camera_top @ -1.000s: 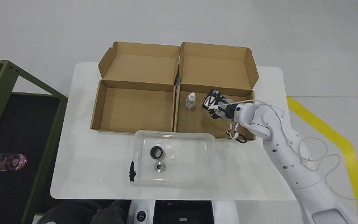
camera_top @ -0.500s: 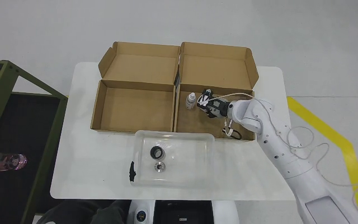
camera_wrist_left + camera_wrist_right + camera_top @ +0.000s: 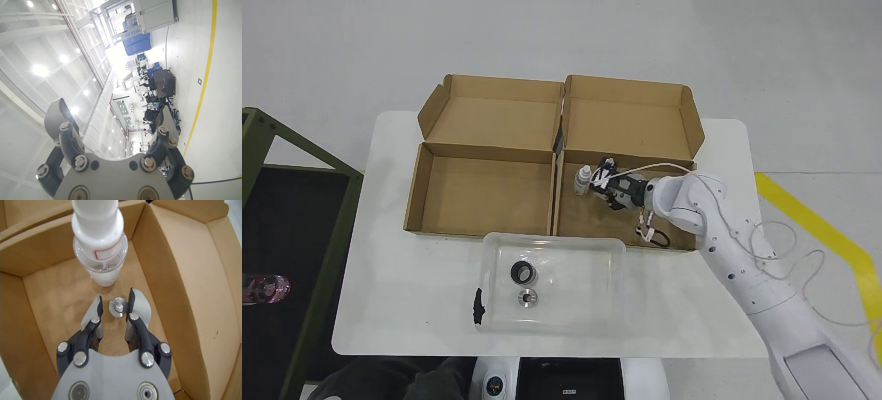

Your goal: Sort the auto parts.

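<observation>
Right gripper (image 3: 115, 299) is down inside the right-hand cardboard box (image 3: 170, 275), and the small metal part (image 3: 118, 309) sits squarely between its jaws. The jaws are spread, not pinching. One pad (image 3: 131, 298) looks to be against the part's rim, though from this angle it could be a hair off. The opposite pad stands clear, with a sliver of box floor showing between.

The part is a round stepped disc lying flat on the cardboard. Its axis points up towards the wrist, so it has no long side to line up with. Straight beyond the fingertips, just past the part, stands the white-capped bottle (image 3: 100, 247), upright, close but apart from the disc.

My read is that the next move turns on that centring. A straight lift leaves the part here; a squeeze takes it, and the bottle ahead leaves little room to push forward.

From above, more parts lie in the clear tray (image 3: 612, 300), in front of the boxes: a dark ring (image 3: 523, 272) and a small silver piece (image 3: 529, 297).

Left gripper (image 3: 111, 108) is spread too, aimed out across the hall, so the right arm is the one on the job.
</observation>
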Robot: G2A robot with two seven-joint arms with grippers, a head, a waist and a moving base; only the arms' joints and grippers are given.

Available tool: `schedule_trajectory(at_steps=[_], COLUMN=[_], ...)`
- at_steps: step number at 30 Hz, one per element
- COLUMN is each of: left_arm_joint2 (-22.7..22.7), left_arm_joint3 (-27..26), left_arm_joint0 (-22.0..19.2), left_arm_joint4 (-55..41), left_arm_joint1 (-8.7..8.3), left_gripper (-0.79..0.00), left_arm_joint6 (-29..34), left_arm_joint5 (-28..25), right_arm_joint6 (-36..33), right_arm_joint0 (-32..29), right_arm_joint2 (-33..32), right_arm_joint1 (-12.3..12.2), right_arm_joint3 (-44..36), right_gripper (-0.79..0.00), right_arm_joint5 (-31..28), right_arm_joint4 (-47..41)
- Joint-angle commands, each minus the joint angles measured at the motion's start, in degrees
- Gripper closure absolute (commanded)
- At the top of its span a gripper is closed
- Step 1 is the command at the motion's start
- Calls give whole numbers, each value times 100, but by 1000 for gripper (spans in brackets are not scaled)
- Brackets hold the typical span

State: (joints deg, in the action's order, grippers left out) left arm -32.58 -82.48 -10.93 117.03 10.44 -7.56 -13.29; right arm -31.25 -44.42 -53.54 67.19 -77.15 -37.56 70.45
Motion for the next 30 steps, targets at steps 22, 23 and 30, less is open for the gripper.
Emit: schedule_trajectory(at_steps=[22, 23, 30], left_arm_joint2=[0, 0, 0], left_arm_joint3=[0, 0, 0], left_arm_joint0=[0, 0, 0], left_arm_joint4=[0, 0, 0], left_arm_joint1=[0, 0, 0], left_gripper=[-785, -785, -785], left_arm_joint6=[0, 0, 0], left_arm_joint5=[0, 0, 0], right_arm_joint6=[128, 143, 196], right_arm_joint0=[-1574, -1636, -1848], right_arm_joint2=[-1043, -1031, -753], right_arm_joint1=[-381, -385, -383], right_arm_joint3=[-2825, -2939, -3495], right_gripper=[-363, -360, -351], right_arm_joint5=[-487, -495, -551], right_arm_joint4=[-204, -216, -134])
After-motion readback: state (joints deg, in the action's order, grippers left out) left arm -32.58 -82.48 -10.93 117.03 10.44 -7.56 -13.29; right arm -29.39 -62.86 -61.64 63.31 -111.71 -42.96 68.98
